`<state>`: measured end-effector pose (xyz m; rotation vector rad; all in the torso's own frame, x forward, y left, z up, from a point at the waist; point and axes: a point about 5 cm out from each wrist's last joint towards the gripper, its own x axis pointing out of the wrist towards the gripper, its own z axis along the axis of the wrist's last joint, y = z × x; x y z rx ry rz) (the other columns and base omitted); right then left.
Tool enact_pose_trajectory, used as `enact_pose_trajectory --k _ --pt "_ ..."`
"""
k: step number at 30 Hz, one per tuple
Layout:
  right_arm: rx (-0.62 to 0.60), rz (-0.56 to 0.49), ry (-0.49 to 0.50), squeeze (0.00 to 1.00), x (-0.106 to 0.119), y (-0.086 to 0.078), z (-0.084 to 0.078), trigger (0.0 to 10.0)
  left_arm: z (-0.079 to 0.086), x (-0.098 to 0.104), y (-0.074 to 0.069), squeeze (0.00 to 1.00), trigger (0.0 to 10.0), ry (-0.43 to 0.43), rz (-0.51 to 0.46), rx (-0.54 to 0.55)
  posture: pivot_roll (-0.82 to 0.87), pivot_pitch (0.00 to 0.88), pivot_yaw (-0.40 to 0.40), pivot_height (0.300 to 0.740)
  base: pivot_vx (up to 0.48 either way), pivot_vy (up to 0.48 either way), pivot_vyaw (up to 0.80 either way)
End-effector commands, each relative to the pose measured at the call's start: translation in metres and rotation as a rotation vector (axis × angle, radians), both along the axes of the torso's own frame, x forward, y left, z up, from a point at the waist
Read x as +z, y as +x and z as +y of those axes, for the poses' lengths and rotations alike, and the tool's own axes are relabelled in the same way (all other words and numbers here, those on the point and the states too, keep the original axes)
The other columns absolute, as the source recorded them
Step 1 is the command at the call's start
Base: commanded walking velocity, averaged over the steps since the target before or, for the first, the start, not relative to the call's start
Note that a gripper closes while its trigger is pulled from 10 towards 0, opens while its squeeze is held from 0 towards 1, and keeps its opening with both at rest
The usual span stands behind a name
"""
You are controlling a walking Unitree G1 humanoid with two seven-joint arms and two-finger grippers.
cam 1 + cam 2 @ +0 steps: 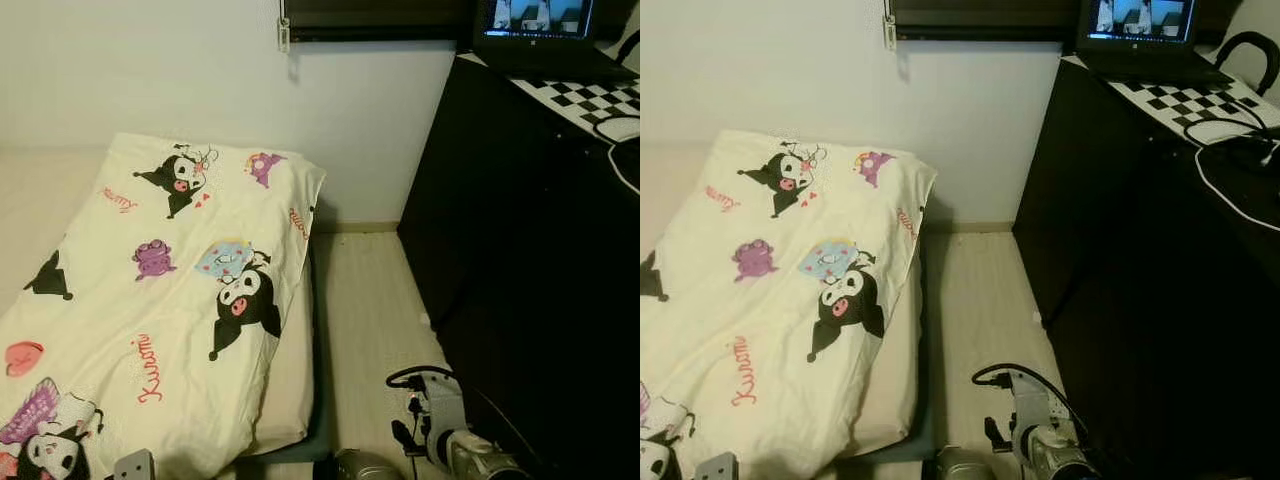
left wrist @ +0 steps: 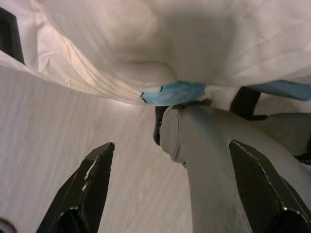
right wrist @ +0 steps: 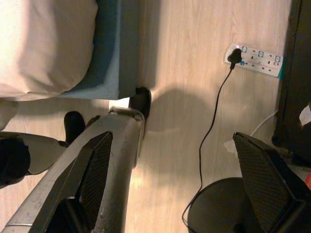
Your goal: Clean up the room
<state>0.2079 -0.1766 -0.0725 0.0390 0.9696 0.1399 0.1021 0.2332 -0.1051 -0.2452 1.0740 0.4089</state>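
You were looking at a bedroom in a home. A low bed [image 1: 290, 400] filled the left half of the head views, covered by a cream duvet [image 1: 170, 300] printed with cartoon characters. A dark desk [image 1: 520, 250] rose along the right side, and at the upper right of the frame an open laptop [image 1: 540, 30] sat on it beside a checkered cloth [image 1: 590, 100]. Between bed and desk ran a strip of pale wood-look floor [image 1: 365, 310], ending at a plain white wall [image 1: 200, 70]. In the right wrist view, a power strip [image 3: 255, 60] lay on that floor with a black plug in it.

The laptop [image 1: 540, 30] screen and the duvet [image 1: 150, 300] are cut off by the frame edges.
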Motion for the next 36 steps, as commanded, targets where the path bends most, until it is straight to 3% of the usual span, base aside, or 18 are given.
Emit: enact_pose_trajectory --k 1,7,17,26,36 --pt "-0.007 0.005 -0.011 0.0 0.0 0.0 -0.005 10.0 -0.007 -0.003 -0.005 0.0 10.0 -0.023 0.022 0.001 -0.15 0.005 0.02 0.74 0.0 -0.48 0.0" --pt "0.005 0.004 -0.013 0.0 0.001 0.002 -0.004 10.0 -0.007 -0.003 -0.006 0.0 10.0 -0.024 0.025 0.006 -0.15 0.006 0.018 0.74 0.0 -0.48 0.0" --pt "0.071 -0.021 0.025 0.0 0.003 0.005 0.002 10.0 -0.003 -0.003 -0.009 0.0 10.0 -0.009 0.032 0.035 -0.15 0.014 0.019 0.74 0.0 0.0 0.0" --pt "0.217 -0.025 0.04 0.0 0.004 0.004 0.014 10.0 -0.006 -0.004 -0.009 0.0 10.0 -0.014 0.033 0.028 -0.16 0.02 0.016 0.74 0.0 0.0 0.78" --pt "0.288 0.029 -0.018 0.0 0.0 -0.001 0.012 10.0 -0.008 -0.004 -0.006 0.0 10.0 -0.023 0.031 0.014 -0.16 0.012 0.015 0.74 0.0 0.0 0.79"
